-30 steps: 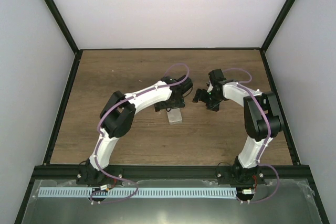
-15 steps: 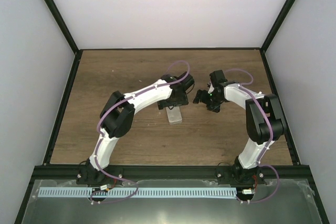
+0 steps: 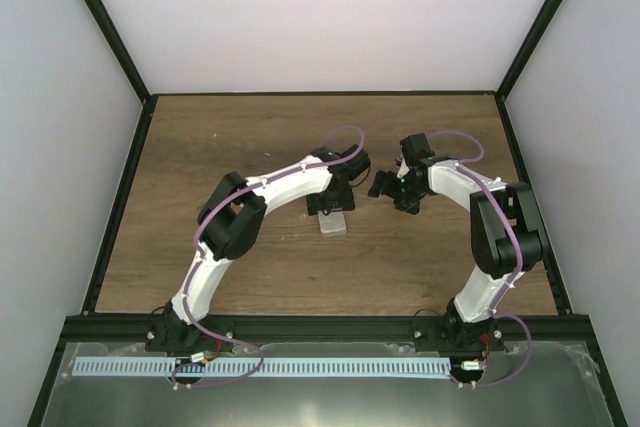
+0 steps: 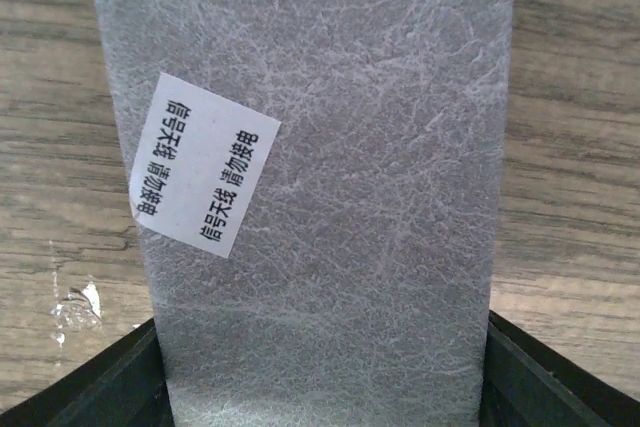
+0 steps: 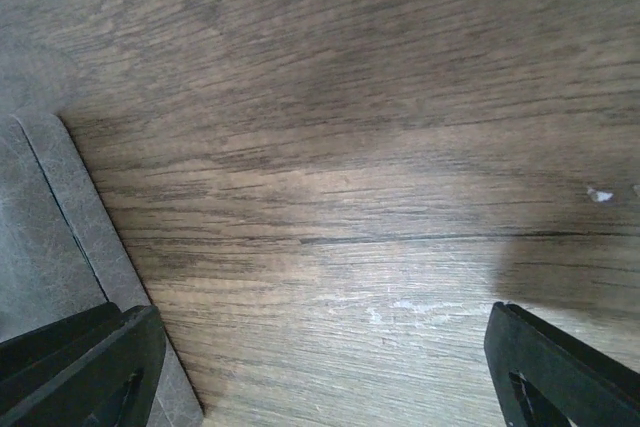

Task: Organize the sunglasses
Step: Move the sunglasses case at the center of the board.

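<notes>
Sunglasses hidden. Left gripper [image 4: 320, 377] straddles grey case [image 4: 330, 147], grip unclear; right gripper [image 5: 320, 367], at case's 2 o'clock, gapes empty.

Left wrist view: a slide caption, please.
Grey case with white sticker on the wooden table, jaws of the left gripper flanking it.

flat grey textured case [image 4: 330, 147] fills gap btwn left gripper [image 4: 320, 377] jaws, no side room. right gripper [image 5: 320, 347] jaws straddle bare brown wood counter [image 5: 380, 147], case edge at one finger. far counter free.
</notes>
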### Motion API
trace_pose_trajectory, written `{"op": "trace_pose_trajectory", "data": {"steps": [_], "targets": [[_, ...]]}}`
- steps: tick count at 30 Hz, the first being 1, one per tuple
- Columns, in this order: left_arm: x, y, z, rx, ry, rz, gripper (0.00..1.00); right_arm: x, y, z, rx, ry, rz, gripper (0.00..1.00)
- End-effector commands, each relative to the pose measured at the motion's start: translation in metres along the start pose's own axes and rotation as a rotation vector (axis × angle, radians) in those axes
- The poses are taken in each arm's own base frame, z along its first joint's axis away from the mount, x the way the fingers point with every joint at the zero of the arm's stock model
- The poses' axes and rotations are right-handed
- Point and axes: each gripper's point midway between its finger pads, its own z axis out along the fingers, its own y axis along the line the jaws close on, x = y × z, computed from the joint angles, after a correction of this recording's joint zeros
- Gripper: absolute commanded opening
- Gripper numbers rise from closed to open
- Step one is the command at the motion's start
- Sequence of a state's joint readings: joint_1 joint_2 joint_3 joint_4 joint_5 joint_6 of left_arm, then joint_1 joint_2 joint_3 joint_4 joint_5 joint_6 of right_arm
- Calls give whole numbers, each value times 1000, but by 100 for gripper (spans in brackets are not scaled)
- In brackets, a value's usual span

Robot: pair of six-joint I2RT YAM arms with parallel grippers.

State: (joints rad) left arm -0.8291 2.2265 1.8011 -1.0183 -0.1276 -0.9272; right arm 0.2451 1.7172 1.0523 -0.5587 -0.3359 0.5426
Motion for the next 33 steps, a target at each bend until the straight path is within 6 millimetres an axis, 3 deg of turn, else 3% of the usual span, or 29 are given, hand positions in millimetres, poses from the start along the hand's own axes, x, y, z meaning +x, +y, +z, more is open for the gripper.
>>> {"op": "trace_pose_trajectory", "data": {"steps": [1, 4, 10, 19, 22, 29, 32, 33], "targets": [[5, 3, 7, -10, 22, 31, 67, -2, 1, -8, -1, -22, -5, 90], [7, 4, 4, 2, 28, 63, 59, -1, 1, -9, -6, -19, -5, 90], [8, 30, -15, -8, -18, 160, 58, 4, 0, -3, -16, 1, 4, 90], [34, 105, -18, 28, -14, 185, 58, 5, 0, 5, -27, 17, 5, 89], [40, 121, -21, 40, -40, 189, 58, 7, -1, 7, -31, 25, 6, 89], [34, 127, -30, 49, -101, 210, 60, 5, -2, 8, -26, 24, 3, 90], [28, 125, -35, 39, -116, 206, 70, 0, -1, 3, -11, -2, -10, 93], [26, 126, -38, 30, -128, 202, 79, -3, -1, -1, -7, -17, -16, 96]]}}
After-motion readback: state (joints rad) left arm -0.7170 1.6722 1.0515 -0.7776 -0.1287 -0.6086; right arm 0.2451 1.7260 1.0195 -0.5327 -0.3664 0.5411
